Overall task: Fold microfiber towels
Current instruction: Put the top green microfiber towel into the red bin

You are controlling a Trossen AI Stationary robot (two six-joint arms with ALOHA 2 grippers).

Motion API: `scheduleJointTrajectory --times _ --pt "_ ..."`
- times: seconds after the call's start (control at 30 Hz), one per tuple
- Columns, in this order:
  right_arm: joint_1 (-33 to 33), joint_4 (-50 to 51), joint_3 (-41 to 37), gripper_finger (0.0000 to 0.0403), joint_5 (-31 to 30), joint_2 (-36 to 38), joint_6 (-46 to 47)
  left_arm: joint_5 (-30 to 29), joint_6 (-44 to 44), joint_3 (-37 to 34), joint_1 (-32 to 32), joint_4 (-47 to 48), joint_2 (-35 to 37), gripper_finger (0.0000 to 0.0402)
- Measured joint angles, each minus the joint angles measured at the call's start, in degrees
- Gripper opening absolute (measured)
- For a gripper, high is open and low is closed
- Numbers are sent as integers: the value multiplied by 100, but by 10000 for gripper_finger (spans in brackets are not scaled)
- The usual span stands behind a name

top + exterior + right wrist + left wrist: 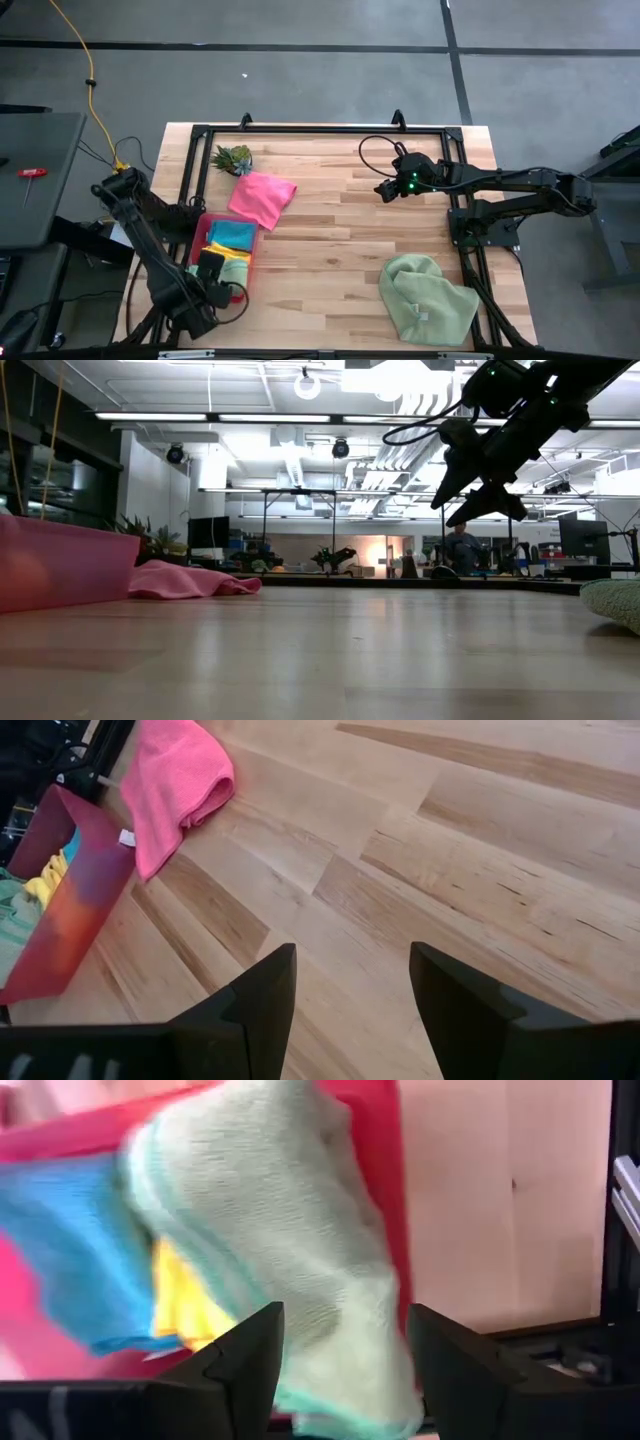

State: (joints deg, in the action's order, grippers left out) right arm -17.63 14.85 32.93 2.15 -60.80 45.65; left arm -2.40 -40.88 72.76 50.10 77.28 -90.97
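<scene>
A pale green towel [280, 1210] lies folded in the pink tray [203, 228], on top of a teal towel [70, 1250] and a yellow towel [185, 1305]. My left gripper [345, 1370] hangs open over it, pointing down, one finger on either side and clear of the cloth. A hot pink towel [262, 198] lies loosely folded on the table beyond the tray. A second pale green towel [428, 300] lies crumpled at the near right. My right gripper [352, 1010] waits open above the far middle of the table [390, 190].
A small spiky green plant [233, 158] stands at the far left corner, behind the hot pink towel. A black frame [320, 130] runs along the table's far edge and its sides. Bare wood [330, 250] lies between the tray and the crumpled towel.
</scene>
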Motion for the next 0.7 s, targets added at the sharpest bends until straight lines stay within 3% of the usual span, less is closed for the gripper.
scheduleJointTrajectory --times 0.13,0.23,0.33,0.47,0.7 --pt "0 0 0 188 2 0 -70 -136 28 93 -47 143 313 201" --pt "0 0 0 188 2 0 -70 -505 -259 97 -18 160 454 179" --pt "0 0 0 188 2 0 -110 -672 -686 -93 83 148 458 124" --pt "0 0 0 188 2 0 -114 -129 -1401 -699 296 -315 451 20" --pt "0 0 -1 188 3 0 -70 -8 -2719 -1247 607 -1015 451 2"
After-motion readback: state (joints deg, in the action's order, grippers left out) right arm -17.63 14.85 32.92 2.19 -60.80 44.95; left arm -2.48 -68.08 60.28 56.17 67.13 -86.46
